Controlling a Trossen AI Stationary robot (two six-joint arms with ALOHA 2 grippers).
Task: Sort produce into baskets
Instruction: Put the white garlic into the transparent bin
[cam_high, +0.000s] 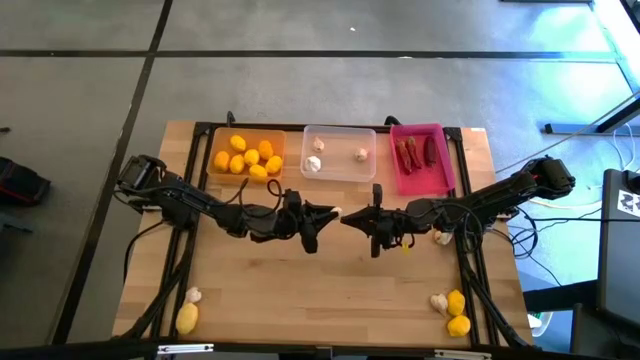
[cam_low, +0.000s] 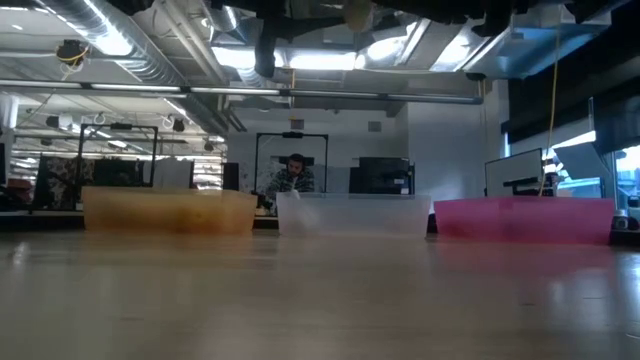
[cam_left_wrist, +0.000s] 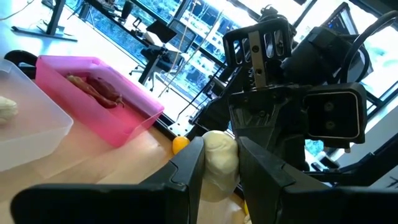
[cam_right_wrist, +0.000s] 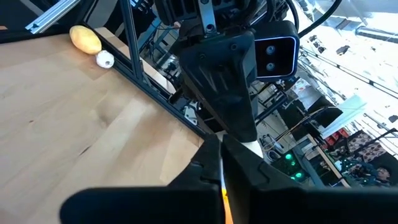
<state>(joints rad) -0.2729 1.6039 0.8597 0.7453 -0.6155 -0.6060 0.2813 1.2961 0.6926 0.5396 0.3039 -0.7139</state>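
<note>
Over the middle of the table my left gripper (cam_high: 333, 212) (cam_left_wrist: 217, 163) is shut on a whitish garlic bulb (cam_left_wrist: 217, 158) (cam_high: 338, 212). My right gripper (cam_high: 348, 218) (cam_right_wrist: 221, 163) faces it from the table's right, shut, with its tips just beside the bulb (cam_right_wrist: 250, 148). Along the far edge stand three baskets. The orange one (cam_high: 214, 170) holds several yellow fruits, the clear one (cam_high: 338, 172) garlic bulbs, and the pink one (cam_high: 420, 186) dark red chilis. My left gripper pinches the garlic bulb by its two sides (cam_left_wrist: 206, 163) between its fingers. The fingers lie level and come from the table's left. The bulb is lifted clear of the table. My right gripper: I cannot tell whether its shut tips touch the bulb.
Loose produce lies near the front corners: a lemon (cam_high: 187, 318) and a garlic bulb (cam_high: 194, 295) at the left, two lemons (cam_high: 458, 312) and a garlic bulb (cam_high: 438, 300) at the right. Another bulb (cam_high: 441, 237) lies under the right arm. Bare wood lies between the two groups.
</note>
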